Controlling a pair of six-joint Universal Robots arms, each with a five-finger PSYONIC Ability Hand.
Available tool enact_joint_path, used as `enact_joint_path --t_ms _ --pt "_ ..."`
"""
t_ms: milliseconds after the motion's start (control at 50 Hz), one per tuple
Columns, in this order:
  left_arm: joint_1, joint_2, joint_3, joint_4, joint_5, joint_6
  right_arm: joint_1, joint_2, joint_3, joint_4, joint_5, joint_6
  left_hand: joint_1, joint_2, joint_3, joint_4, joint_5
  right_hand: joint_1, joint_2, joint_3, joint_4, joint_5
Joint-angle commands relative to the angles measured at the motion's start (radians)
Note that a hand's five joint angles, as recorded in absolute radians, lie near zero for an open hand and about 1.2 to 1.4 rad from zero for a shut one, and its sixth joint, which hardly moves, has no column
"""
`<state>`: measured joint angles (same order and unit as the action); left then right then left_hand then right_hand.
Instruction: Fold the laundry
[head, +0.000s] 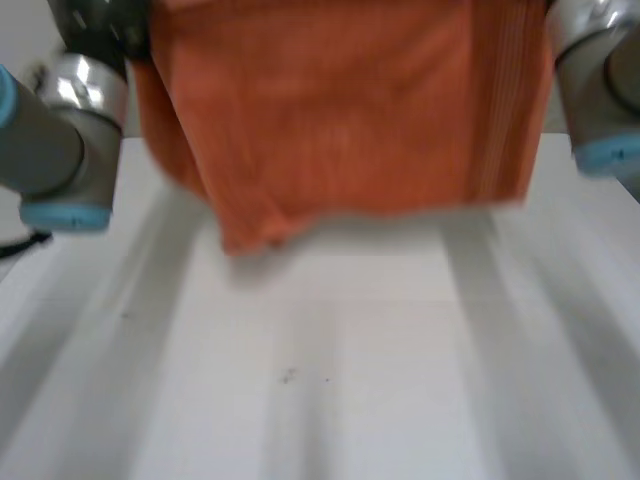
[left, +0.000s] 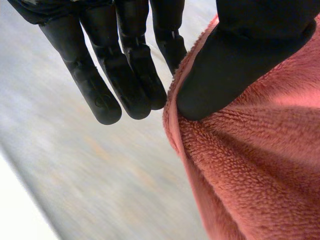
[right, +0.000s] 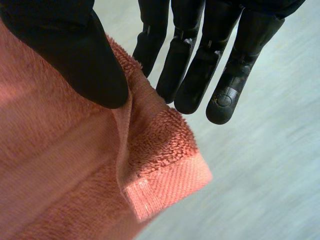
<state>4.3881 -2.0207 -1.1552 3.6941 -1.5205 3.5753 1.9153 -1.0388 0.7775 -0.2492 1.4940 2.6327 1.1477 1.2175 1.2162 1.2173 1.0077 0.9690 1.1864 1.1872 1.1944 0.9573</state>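
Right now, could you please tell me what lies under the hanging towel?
White table shows below the towel. The part of the table behind it is covered, so I cannot see it.

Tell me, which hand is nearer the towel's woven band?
Right. The right hand pinches the towel at a corner beside the band; the left hand pinches the opposite edge.

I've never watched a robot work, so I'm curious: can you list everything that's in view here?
Orange terry towel: one, orange, held up over the table, hanging between the hands.
White table: one, white, beneath the towel.
Grey arms with light-blue caps: two, one at each side of the towel.
Left hand: one, black, thumb and fingers pinching the towel's edge.
Right hand: one, black, pinching the towel near a hemmed corner.
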Motion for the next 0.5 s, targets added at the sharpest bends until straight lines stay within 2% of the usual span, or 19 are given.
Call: enact_joint_path --t_ms 20,80,160,180,260,420,500 --pt "-0.010 0.170 -0.098 0.242 -0.082 -0.006 0.002 -0.164 0.137 -0.420 0.005 0.058 0.249 0.179 0.180 0.179 0.214 0.427 0.210 0.209 0.202 0.264" --pt "-0.013 0.188 -0.155 0.237 -0.084 -0.006 -0.001 -0.191 0.256 -0.415 -0.021 0.073 0.249 0.179 0.180 0.179 0.214 0.427 0.210 0.209 0.202 0.264" --pt "-0.029 0.235 -0.360 0.208 -0.084 -0.007 -0.012 -0.204 0.458 -0.383 -0.096 0.104 0.249 0.179 0.180 0.179 0.214 0.427 0.210 0.209 0.202 0.264" --pt "-0.033 0.240 -0.424 0.204 -0.086 -0.007 -0.012 -0.204 0.459 -0.383 -0.097 0.104 0.249 0.179 0.180 0.179 0.214 0.427 0.210 0.209 0.202 0.264" --pt "-0.042 0.231 -0.535 0.199 -0.087 -0.010 -0.013 -0.227 0.627 -0.287 -0.162 0.109 0.249 0.179 0.180 0.179 0.214 0.427 0.210 0.209 0.202 0.264" --pt "-0.093 0.122 -0.709 0.145 -0.089 -0.010 -0.035 -0.196 0.801 -0.105 -0.181 0.104 0.249 0.179 0.180 0.179 0.214 0.427 0.210 0.209 0.202 0.264" --pt "-0.133 0.091 -0.741 0.035 -0.099 -0.012 -0.073 -0.187 0.839 -0.067 -0.178 0.102 0.249 0.179 0.180 0.179 0.214 0.427 0.210 0.209 0.202 0.264"
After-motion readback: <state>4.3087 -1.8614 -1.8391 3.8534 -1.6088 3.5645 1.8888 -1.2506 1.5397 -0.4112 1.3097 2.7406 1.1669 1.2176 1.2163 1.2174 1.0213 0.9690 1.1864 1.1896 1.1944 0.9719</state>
